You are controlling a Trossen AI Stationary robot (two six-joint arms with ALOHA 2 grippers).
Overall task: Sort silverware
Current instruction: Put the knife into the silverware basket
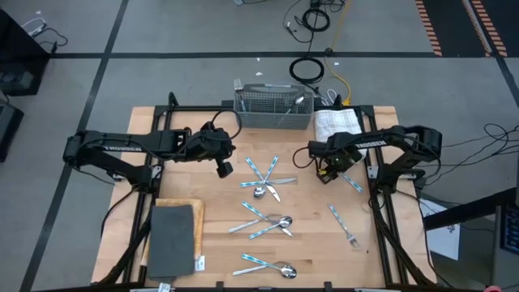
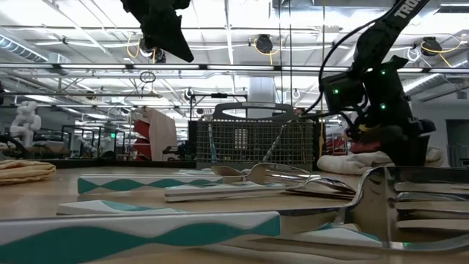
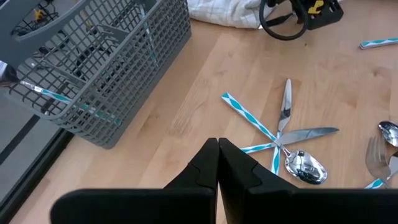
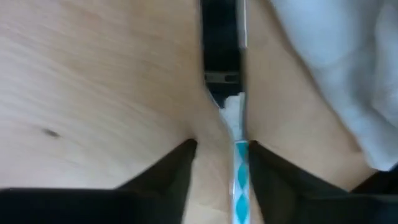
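Grey floor (image 1: pixel 186 32) lying under the wooden table (image 1: pixel 219 203), black cables (image 1: pixel 308 69) trailing across it, ceiling lights (image 2: pixel 264 44) glowing among rafters overhead

Left gripper (image 3: pixel 217 163) hovers closed; right gripper (image 4: pixel 219 163) low, fingers parted.

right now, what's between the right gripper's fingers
In the right wrist view, a blue-and-white patterned silverware handle lies on the wooden table in the gap of the open right gripper; its metal end is visible.
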